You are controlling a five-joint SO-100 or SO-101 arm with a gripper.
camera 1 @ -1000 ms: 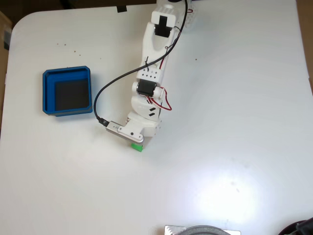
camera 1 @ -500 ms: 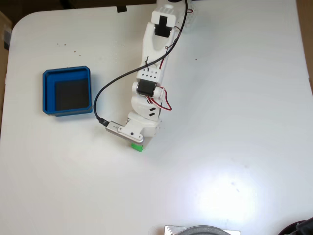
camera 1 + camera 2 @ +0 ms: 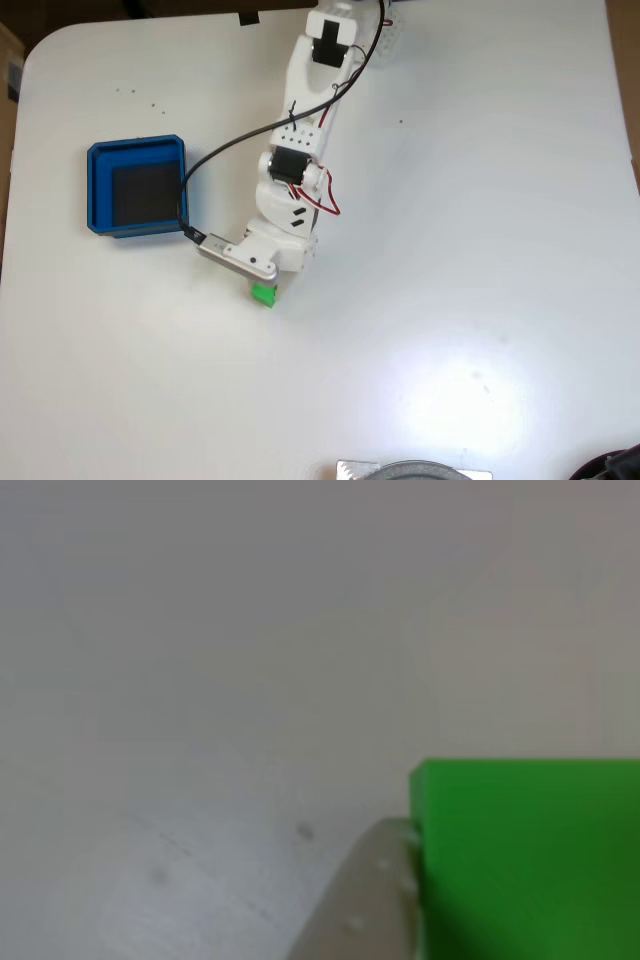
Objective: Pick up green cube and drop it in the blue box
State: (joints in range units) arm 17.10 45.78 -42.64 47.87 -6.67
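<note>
right now, from the fixed view, the white arm is reaching down over the worktop (image 3: 480,250), its gripper (image 3: 264,288) clamping the green cube (image 3: 264,295). the blue box (image 3: 100,190) is sitting well apart to the left. up close in the other view, a pale gripper finger (image 3: 365,905) is pressing against the green cube (image 3: 530,855).
</note>
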